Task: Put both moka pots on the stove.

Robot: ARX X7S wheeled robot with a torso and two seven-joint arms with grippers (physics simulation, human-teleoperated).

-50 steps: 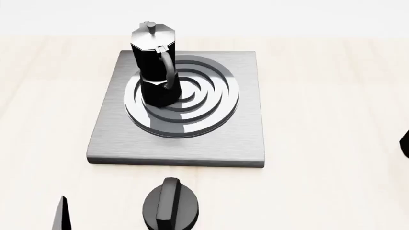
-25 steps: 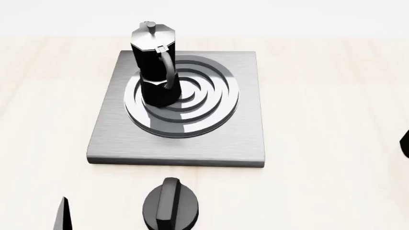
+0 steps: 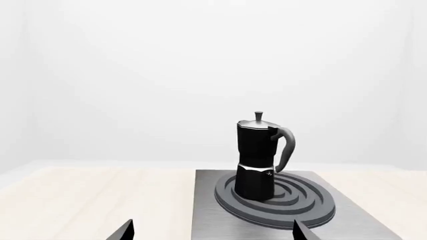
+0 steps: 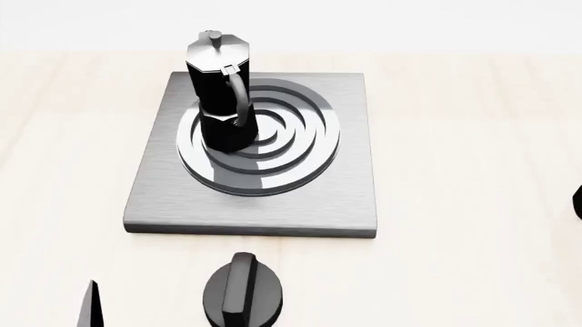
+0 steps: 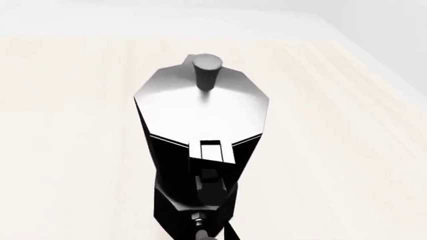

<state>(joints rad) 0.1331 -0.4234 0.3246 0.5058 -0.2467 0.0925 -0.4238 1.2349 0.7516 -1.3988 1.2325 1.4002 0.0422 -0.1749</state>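
one pot stands upright at about 10 o'clock on the stove, leaving ring space free, likely for the other pot, which stands on the counter below the right wrist. left tool apart; right tool's state unclear.

1 moka pot upright on the stove burner rings (handle side-on), tool tips apart.

The second moka pot runs off the frame's edge; the right end effector is perhaps that dark sliver.
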